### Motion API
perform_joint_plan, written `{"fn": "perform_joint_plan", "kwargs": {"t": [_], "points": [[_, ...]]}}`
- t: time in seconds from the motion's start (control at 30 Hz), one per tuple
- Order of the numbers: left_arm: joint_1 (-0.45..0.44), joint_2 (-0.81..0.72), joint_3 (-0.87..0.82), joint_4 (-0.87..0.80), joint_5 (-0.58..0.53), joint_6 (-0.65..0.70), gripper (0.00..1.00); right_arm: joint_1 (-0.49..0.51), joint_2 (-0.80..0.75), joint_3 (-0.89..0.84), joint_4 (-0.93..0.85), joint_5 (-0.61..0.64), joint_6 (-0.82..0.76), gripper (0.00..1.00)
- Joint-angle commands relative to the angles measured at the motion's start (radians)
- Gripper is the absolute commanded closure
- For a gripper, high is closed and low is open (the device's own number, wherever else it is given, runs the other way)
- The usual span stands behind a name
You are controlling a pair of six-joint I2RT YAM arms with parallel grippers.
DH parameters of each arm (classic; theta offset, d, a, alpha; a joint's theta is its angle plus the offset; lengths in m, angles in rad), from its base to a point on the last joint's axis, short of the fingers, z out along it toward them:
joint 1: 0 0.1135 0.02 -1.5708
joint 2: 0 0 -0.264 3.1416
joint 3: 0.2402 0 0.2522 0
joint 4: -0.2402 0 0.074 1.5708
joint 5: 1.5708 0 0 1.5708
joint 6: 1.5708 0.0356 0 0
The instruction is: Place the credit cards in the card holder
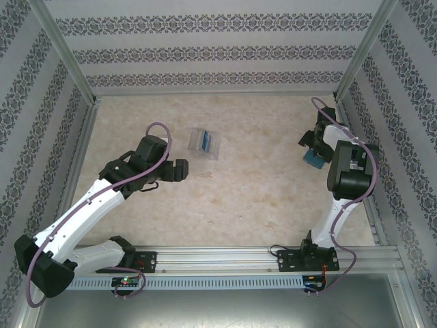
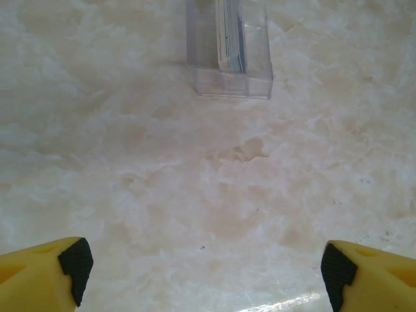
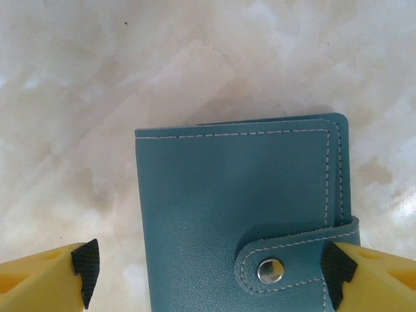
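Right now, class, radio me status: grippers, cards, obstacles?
Left gripper open, empty, facing card holder. Cards standing inside it. Right gripper open above closed wallet. Nothing blocks holder.

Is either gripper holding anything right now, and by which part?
Nothing is held. The left gripper stands open over the table; the right gripper stands open over the wallet, not closed on it.

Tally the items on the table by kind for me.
Clear card holder: 1
Teal snap wallet: 1
Cards: standing edge-on in the holder, count unclear
Total: 2, plus the cards
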Motion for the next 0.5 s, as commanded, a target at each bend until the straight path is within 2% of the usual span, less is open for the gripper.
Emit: {"fn": "perform_joint_plan", "kwargs": {"t": [0.0,0.1,0.27,0.4,0.47], "points": [[0.005,0.020,0.019,0.027,-0.007,0.031,0.06,-0.014,-0.006,-0.008,-0.060,0.010,0.006,0.09],[0.004,0.044,0.037,0.028,0.015,0.032,0.05,-0.014,-0.016,-0.018,-0.078,0.021,0.008,0.10],[0.003,0.052,0.041,0.041,0.035,0.036,0.04,-0.008,-0.017,-0.015,-0.135,0.017,-0.010,0.17],[0.004,0.054,0.047,0.035,0.043,0.045,0.03,0.100,-0.058,-0.081,-0.122,0.008,-0.018,0.20],[0.003,0.063,0.054,0.028,0.057,0.051,0.03,0.149,-0.065,-0.109,-0.123,-0.013,-0.008,0.25]]}}
